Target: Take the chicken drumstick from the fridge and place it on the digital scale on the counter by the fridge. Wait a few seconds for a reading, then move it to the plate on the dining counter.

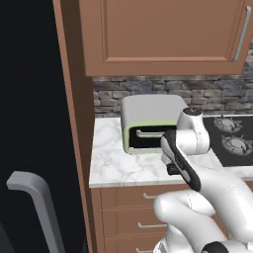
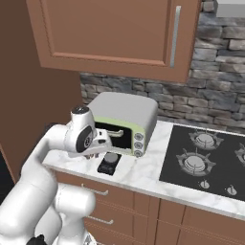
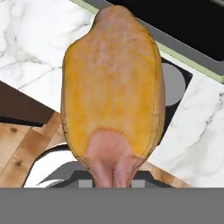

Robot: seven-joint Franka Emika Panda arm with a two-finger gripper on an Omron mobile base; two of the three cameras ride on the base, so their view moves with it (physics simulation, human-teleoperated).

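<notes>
Fingers clamped on chicken drumstick (image 3: 113,83), hanging just above digital scale (image 2: 108,163) on counter (image 2: 143,174), in front of toaster oven (image 2: 125,122). Step: carrying drumstick to scale. Next move, likely: lower it onto the scale's round pan, then release.

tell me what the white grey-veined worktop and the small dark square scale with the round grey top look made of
White grey-veined worktop: looks like polished marble or a marble-look stone, going by the grey veining on white. Small dark square scale: seems matte black plastic for the body, with a round grey platform that could be brushed metal; too small to be sure.
</notes>
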